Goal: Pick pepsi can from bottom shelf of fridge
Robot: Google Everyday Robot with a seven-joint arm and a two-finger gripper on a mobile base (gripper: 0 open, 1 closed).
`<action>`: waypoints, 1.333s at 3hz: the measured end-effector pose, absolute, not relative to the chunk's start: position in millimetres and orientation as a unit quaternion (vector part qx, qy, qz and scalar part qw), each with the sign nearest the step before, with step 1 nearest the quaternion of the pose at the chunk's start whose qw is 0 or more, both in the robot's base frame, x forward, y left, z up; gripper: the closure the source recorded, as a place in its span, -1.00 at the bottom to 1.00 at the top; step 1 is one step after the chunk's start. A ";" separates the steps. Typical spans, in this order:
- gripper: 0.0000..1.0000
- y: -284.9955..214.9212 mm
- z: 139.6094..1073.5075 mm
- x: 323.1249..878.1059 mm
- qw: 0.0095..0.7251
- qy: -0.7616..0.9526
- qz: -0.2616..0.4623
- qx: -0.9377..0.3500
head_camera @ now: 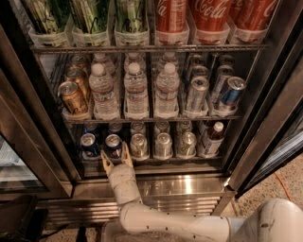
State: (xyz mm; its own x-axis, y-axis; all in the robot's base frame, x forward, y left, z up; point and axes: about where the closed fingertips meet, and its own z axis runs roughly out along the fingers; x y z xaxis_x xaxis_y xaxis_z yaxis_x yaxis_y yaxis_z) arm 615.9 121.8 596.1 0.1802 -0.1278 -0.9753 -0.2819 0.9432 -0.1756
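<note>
Camera view: gripper [114, 156] open w/ nothing held, at bottom shelf [189, 159] edge below pepsi can [112, 143].

The gripper [114, 155], fingers spread just before the pepsi can [112, 144], left that can's lower part in view. Behind the pepsi can, the bottom shelf's [189, 160] rear cans [115, 127] were mostly hidden. Far above it, the fridge's [180, 186] top drinks [208, 19] were cut off.

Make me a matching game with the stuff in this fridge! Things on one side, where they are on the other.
1. pepsi can
2. water bottles
3. red cola cans
4. gripper

A. upper shelf
B. open, just in front of the bottom shelf
C. middle shelf
D. bottom shelf

Pairs: 1-D, 2-C, 3-A, 4-B
</note>
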 end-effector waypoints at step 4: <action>0.47 123.0 594.0 641.7 0.742 0.643 0.065 -0.179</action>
State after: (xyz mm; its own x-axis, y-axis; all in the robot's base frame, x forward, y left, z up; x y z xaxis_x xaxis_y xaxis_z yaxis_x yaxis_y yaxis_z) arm 641.7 123.0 594.0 0.1638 -0.1332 -0.9775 -0.3264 0.9277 -0.1811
